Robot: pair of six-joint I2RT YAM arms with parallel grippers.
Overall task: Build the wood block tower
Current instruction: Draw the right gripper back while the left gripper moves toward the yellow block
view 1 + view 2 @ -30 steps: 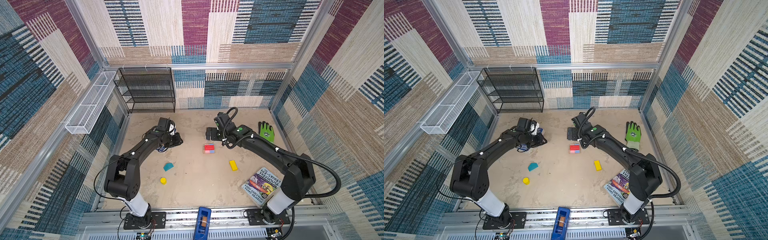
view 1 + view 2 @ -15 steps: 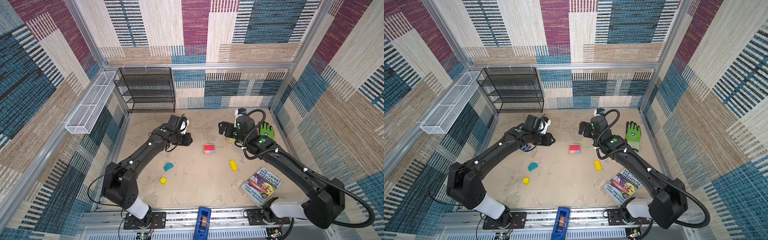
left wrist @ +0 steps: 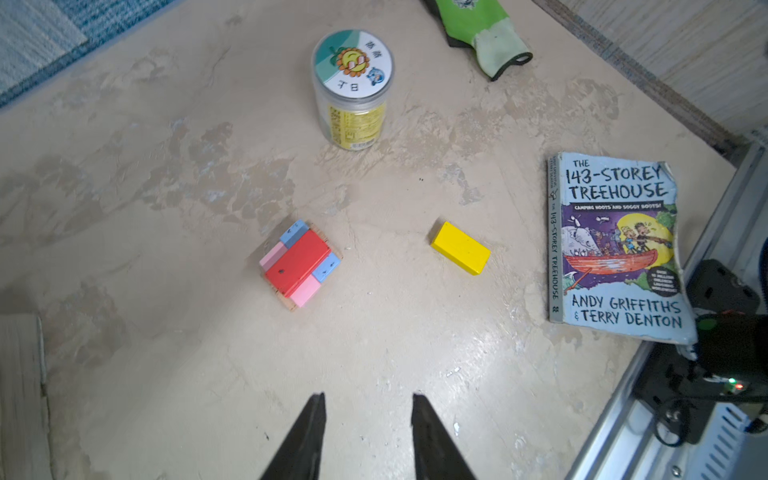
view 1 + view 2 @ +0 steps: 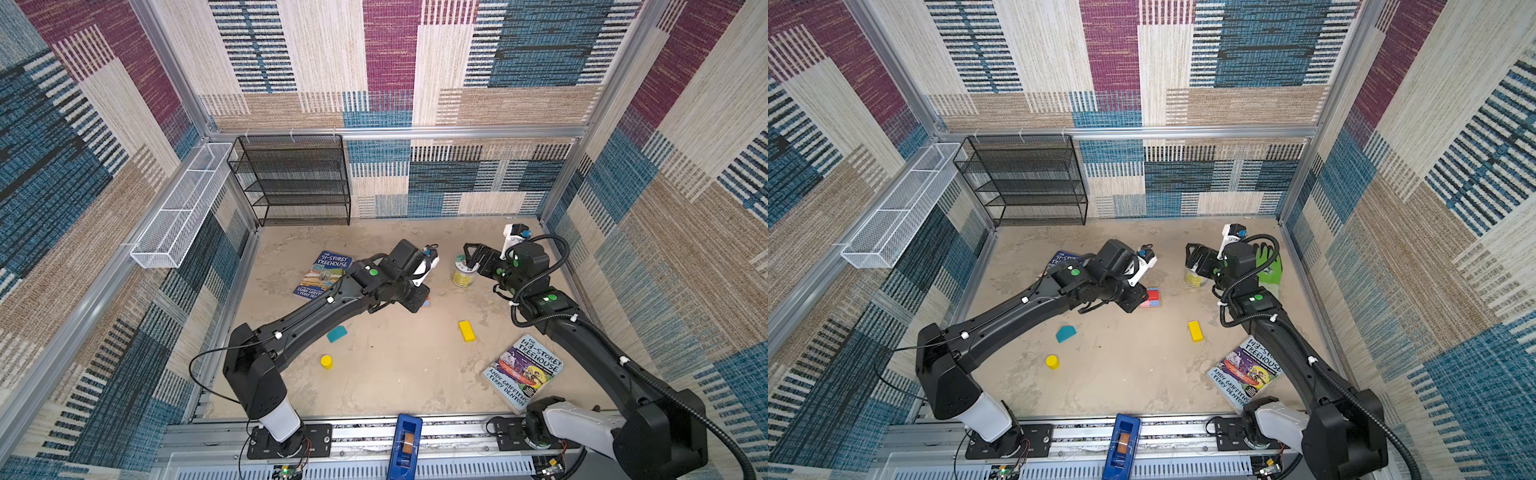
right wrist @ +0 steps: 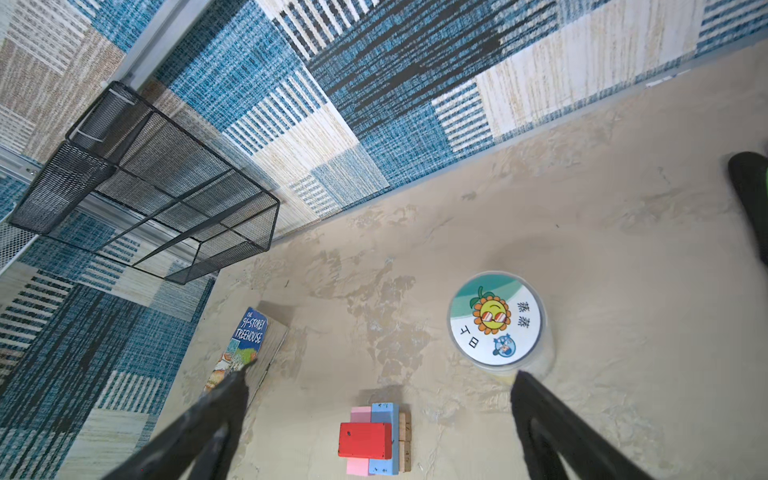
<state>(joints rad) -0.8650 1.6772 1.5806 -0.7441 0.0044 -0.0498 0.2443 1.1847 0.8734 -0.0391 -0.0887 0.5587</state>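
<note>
The tower is a red block lying across pink and light blue blocks on plain wood slabs, also seen as the tower and the tower. My left gripper is open and empty, hovering just short of the tower. In a top view the left gripper hides most of it. My right gripper is wide open and empty, raised beside the jar. Loose on the floor lie a yellow slab, a teal house piece and a yellow cylinder.
A yellow jar with a printed lid stands right of the tower. One book lies back left, another book front right. A green glove lies by the right wall. A black mesh rack stands at the back.
My left gripper swung right from over the left book to the tower and its jaws widened. My right arm drew back to the right, ending above the jar.
</note>
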